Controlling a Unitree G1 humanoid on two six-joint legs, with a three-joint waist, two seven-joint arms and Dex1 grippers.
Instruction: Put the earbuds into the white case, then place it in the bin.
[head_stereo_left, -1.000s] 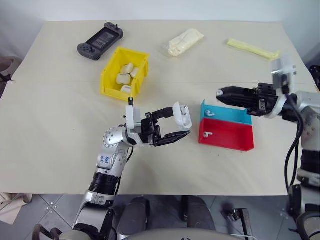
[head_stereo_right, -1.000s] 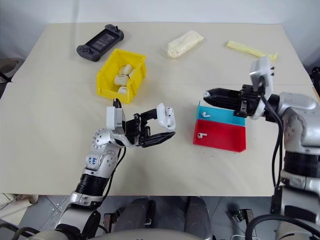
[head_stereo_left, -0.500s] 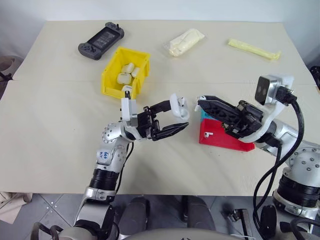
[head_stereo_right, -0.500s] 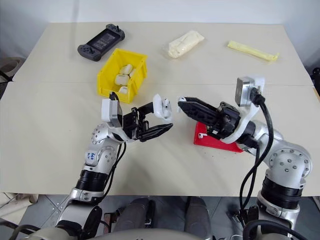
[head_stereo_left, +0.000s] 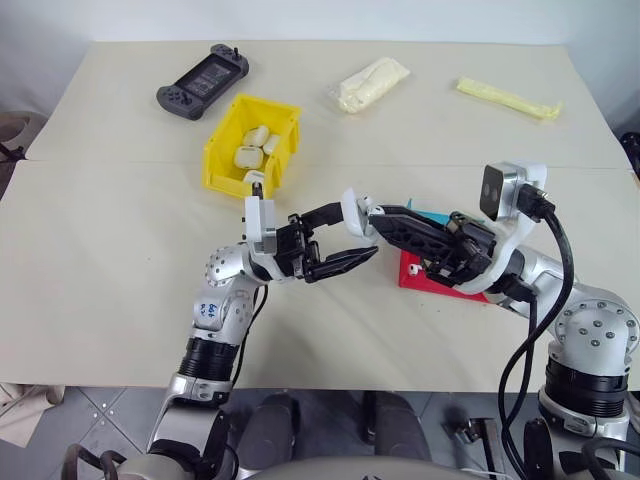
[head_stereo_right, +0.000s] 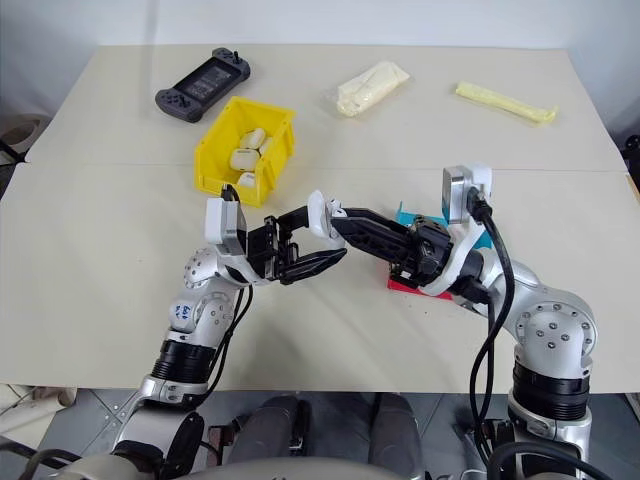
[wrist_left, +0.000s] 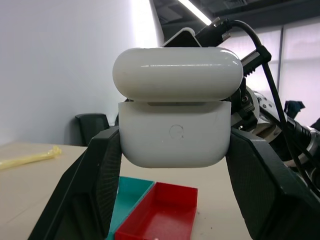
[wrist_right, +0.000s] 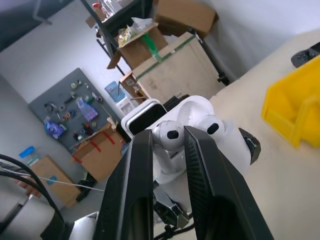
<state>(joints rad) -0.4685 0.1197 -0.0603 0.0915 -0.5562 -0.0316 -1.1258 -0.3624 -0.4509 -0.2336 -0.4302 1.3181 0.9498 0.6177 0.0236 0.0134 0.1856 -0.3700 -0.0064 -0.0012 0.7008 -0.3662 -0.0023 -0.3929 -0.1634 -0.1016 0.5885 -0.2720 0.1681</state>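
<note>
Case (wrist_left: 175, 132), lid ajar, sits clamped between left gripper (head_stereo_left: 362, 238) fingers at frame centre; we see right gripper (wrist_right: 167, 137) pinching an earbud (wrist_right: 169, 135) at its mouth.

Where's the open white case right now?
In the head views the white case is clamped in the left gripper above the table's middle, with the right gripper at its opening.

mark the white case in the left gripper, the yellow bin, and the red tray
white case (wrist_left: 175, 142): left wrist view, front of its body, by the round button.
yellow bin (head_stereo_left: 221, 150): left eye view, outer left wall.
red tray (wrist_left: 162, 222): left wrist view, inner floor.
</note>
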